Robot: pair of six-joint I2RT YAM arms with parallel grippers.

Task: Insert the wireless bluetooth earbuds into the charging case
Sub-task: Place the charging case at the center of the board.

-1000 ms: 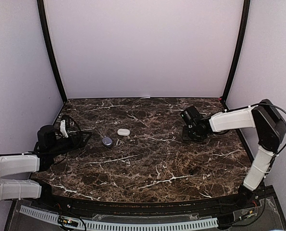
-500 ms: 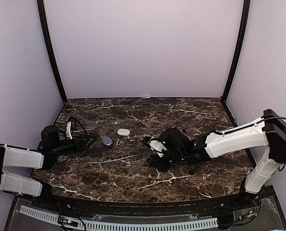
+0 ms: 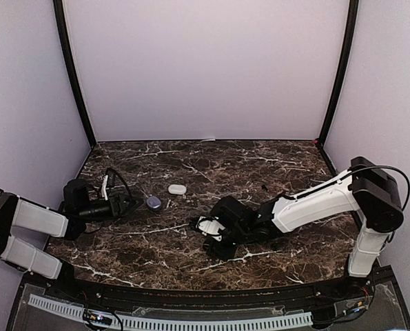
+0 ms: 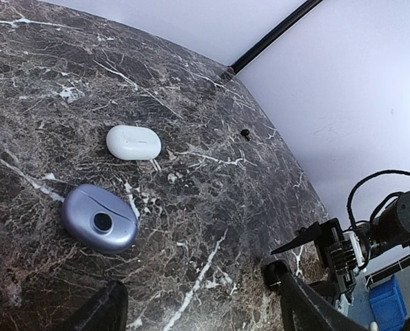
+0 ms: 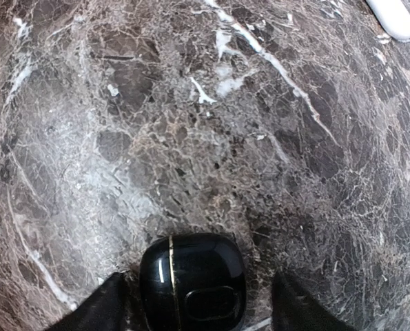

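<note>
Top external | 3 cases [image 3: 177, 189] [image 3: 153, 202] | left gripper [image 4: 194, 296] spread | right gripper [image 5: 199, 303] spread astride black case [image 5: 191, 276]

A dark marble table [image 3: 273, 162] with white veins is carrying everything. A white case [image 3: 177, 189] is lying flat and closed left of the middle. A purple case [image 3: 154, 202] is sitting just beside it, nearer and further left, the two apart; in the left wrist view its side is showing a dark round spot. A black case [image 5: 191, 278] with a thin gold seam is resting closed nearer the front, well apart from both. A dark speck [image 4: 244, 132] is lying towards the far right, possibly an earbud, though it is too small to tell.
</note>
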